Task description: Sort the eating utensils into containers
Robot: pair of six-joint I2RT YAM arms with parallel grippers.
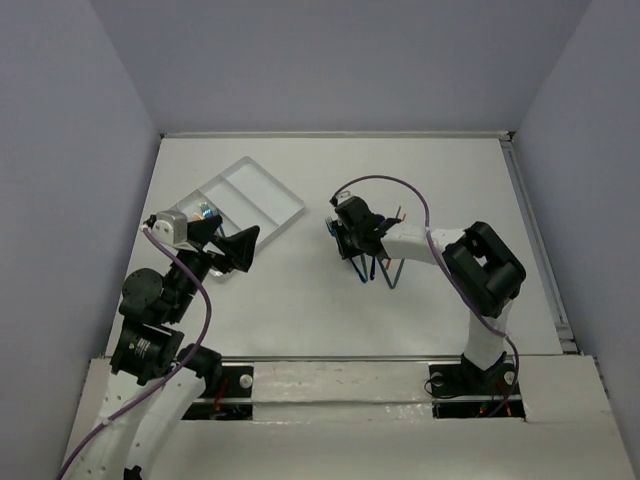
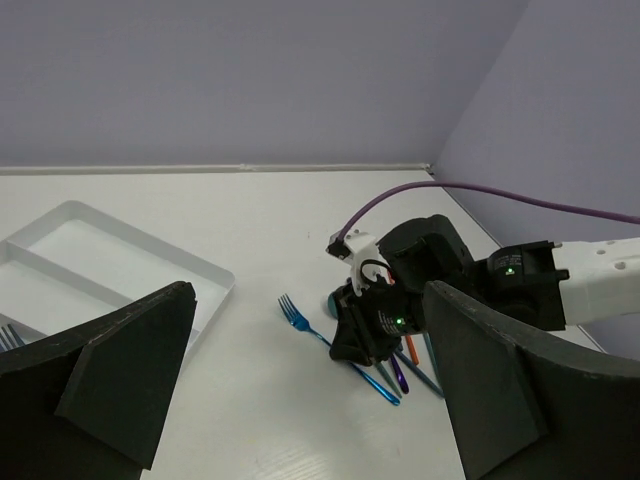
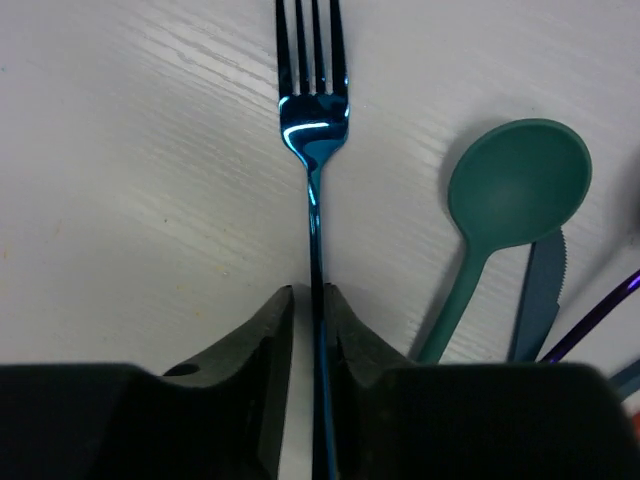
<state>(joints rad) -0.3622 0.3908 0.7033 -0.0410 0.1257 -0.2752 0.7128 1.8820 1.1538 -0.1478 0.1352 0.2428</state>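
Note:
The blue fork (image 3: 313, 120) lies flat on the table, its handle between the fingers of my right gripper (image 3: 312, 292). The jaws straddle the handle with a narrow gap on the left side. Beside it lie a teal spoon (image 3: 515, 185), a teal knife (image 3: 538, 290) and a purple handle (image 3: 590, 320). From above, my right gripper (image 1: 350, 240) sits on this pile (image 1: 378, 265). The white divided tray (image 1: 262, 195) is at the back left and holds a blue utensil (image 1: 207, 212). My left gripper (image 1: 238, 250) is open and empty at the tray's near corner.
The left wrist view shows the fork (image 2: 296, 316), an orange handle (image 2: 410, 348), the right gripper (image 2: 375, 335) and the tray rim (image 2: 215, 280). Purple cables loop over both arms. Raised walls border the table at the back and right.

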